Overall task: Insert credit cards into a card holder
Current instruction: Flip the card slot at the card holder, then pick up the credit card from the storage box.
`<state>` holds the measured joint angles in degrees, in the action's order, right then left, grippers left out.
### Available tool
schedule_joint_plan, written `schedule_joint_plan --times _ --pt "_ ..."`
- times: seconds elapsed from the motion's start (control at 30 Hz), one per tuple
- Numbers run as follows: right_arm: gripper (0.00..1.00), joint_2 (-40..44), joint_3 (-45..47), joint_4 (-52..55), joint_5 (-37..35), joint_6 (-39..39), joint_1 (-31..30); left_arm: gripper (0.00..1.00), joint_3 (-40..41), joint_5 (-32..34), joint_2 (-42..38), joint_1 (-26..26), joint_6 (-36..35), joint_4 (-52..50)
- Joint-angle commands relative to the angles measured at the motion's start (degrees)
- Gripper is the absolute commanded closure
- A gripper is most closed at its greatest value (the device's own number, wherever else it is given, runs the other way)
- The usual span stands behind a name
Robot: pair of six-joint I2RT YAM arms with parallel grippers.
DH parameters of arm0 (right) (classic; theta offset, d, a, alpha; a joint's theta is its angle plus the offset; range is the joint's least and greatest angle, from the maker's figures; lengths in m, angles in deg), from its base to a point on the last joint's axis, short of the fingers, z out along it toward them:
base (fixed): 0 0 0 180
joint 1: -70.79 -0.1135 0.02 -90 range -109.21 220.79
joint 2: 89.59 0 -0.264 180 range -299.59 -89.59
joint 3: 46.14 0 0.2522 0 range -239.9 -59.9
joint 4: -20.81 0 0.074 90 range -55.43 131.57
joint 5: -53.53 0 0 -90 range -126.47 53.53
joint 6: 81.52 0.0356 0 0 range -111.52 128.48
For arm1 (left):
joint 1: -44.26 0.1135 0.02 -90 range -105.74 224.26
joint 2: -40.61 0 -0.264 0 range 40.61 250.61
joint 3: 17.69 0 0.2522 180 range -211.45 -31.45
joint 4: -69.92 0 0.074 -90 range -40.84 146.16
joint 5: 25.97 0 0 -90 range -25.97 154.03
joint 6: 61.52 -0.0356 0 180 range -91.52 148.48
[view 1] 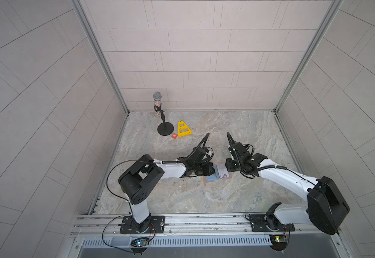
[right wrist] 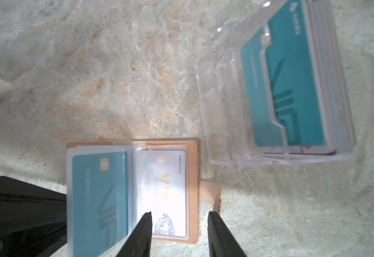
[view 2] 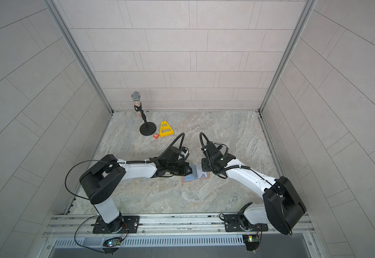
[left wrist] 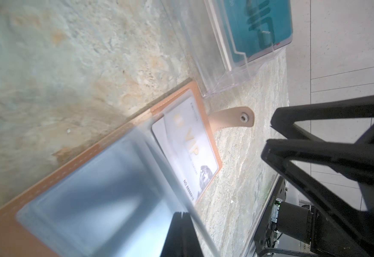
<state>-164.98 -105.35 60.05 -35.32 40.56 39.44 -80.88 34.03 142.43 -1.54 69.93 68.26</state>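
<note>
the left fingers (left wrist: 179,233) are clenched on a clear sleeve (left wrist: 168,178) of the card holder (view 1: 207,180), holding it raised. the right fingers (right wrist: 142,233) stand parted, grasping nothing, above the holder's pale vip card (right wrist: 170,184). a teal card (right wrist: 97,195) sits in a sleeve on the facing page. the open holder lies on the bench (view 1: 182,196), lower middle in both top views. just beside it, a clear stand (right wrist: 221,106) holds more cards (right wrist: 293,89).
</note>
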Motion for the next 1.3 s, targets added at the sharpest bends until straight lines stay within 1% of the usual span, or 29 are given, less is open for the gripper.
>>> schedule_joint_plan --times 0.0,0.23,0.47,0.57,0.77,0.97,1.03,1.13,1.27 --pt "0.57 2.0 1.1 2.1 0.9 -1.3 2.3 1.00 -2.9 -0.4 1.6 -0.9 -0.3 -0.7" --pt "0.57 4.8 3.1 3.3 2.8 -3.2 7.6 0.99 -6.8 0.0 4.6 -1.8 -1.9 -3.3" --pt "0.56 7.5 3.6 4.2 3.2 -4.9 10.1 0.99 -9.0 0.1 6.2 -2.1 -2.9 -4.8" --pt "0.56 8.3 3.6 4.2 3.7 -6.3 10.9 0.99 -8.9 0.4 5.5 -2.1 -3.2 -5.1" --pt "0.56 8.8 1.8 5.0 4.3 -9.5 14.0 0.97 -9.1 3.6 1.9 -2.1 -5.7 -9.1" --pt "0.55 5.4 -2.7 5.8 6.3 -15.6 17.3 0.93 -10.7 5.5 -0.3 -2.1 -7.2 -12.2" --pt "0.55 3.4 -4.9 6.4 6.5 -17.4 18.1 0.89 -12.5 6.4 -0.1 -2.2 -7.7 -13.8" --pt "0.53 -0.7 -8.0 6.3 8.1 -19.2 19.8 0.81 -16.6 9.5 1.3 -2.1 -8.0 -17.1" --pt "0.48 -5.8 -11.6 6.4 11.5 -20.5 20.9 0.65 -22.6 11.5 4.6 -1.6 -7.5 -19.7"
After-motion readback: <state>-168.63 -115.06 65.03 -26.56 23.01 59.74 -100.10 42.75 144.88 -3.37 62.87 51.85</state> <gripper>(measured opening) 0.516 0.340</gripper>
